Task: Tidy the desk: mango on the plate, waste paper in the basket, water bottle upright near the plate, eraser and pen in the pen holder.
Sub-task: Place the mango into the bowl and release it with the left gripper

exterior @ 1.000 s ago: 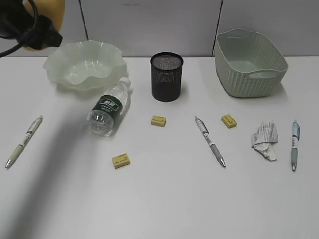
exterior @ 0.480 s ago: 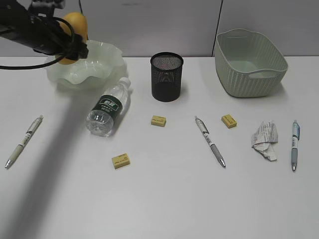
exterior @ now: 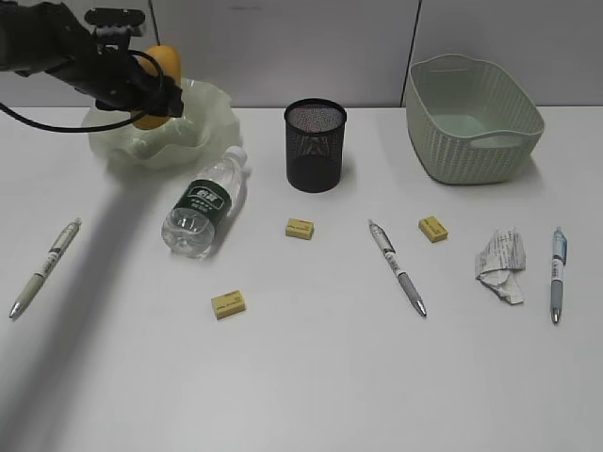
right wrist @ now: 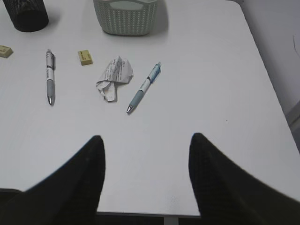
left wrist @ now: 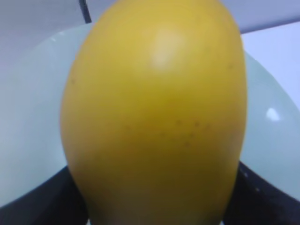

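Note:
My left gripper (exterior: 149,96) is shut on the yellow-orange mango (exterior: 164,62) and holds it over the wavy green plate (exterior: 203,121). The mango (left wrist: 154,112) fills the left wrist view, with the plate (left wrist: 33,117) behind it. The water bottle (exterior: 204,202) lies on its side in front of the plate. The black mesh pen holder (exterior: 316,146) stands mid-back and the basket (exterior: 471,118) at the back right. The waste paper (exterior: 499,264) lies between two pens (exterior: 397,267) (exterior: 557,274). My right gripper (right wrist: 146,140) hangs open and empty over the desk's near right edge.
Three yellow erasers (exterior: 300,228) (exterior: 432,229) (exterior: 229,303) lie scattered on the white desk (exterior: 330,377). A third pen (exterior: 44,268) lies at the left. In the right wrist view the waste paper (right wrist: 114,77) and a blue pen (right wrist: 143,88) are ahead of the fingers.
The left arm has brought the mango from the top left corner down and rightwards to above the plate. Nothing else has moved.

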`<action>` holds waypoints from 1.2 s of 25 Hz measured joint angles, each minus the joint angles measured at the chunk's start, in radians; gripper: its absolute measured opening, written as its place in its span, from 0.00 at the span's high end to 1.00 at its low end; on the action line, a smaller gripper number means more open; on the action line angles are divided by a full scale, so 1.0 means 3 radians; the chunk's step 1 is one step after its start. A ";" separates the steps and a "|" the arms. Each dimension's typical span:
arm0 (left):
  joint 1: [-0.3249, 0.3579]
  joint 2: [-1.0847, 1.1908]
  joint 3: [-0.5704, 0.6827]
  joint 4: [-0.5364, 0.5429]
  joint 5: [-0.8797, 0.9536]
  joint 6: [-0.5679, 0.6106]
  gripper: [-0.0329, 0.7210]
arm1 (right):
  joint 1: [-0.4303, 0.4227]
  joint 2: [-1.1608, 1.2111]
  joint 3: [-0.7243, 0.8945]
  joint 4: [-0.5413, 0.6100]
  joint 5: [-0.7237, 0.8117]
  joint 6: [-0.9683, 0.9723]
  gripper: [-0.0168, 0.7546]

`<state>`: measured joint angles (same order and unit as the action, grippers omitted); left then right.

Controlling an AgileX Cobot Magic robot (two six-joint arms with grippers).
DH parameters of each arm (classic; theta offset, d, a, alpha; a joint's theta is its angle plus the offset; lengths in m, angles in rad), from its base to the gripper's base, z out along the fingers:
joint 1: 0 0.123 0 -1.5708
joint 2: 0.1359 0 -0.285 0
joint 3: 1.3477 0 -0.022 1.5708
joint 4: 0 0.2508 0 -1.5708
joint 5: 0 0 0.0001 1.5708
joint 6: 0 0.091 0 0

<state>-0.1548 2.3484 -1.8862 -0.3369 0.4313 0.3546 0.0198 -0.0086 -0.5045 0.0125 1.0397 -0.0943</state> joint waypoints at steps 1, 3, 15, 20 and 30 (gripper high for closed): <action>0.0007 0.0052 -0.0052 -0.0012 0.0000 -0.0008 0.22 | 0.0000 0.0000 0.0000 0.0000 0.0000 0.0000 0.38; 0.0014 0.0139 -0.0097 -0.0037 -0.0012 -0.0016 0.22 | 0.0000 0.0000 0.0000 0.0000 0.0000 0.0000 0.38; 0.0014 0.0238 -0.0103 -0.0060 -0.0125 -0.0022 0.12 | 0.0000 0.0000 0.0000 0.0000 0.0003 0.0000 0.38; 0.0014 0.0207 -0.0103 -0.0075 -0.0083 -0.0022 0.12 | 0.0000 0.0000 0.0000 0.0000 0.0003 0.0002 0.38; 0.0014 -0.0215 -0.0117 -0.0100 0.0884 -0.0022 0.17 | 0.0000 0.0000 0.0000 0.0000 0.0000 0.0002 0.38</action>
<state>-0.1505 2.2840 -1.9215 -0.3669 0.6964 0.3479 0.0198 -0.0086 -0.5045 0.0125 1.0397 -0.0936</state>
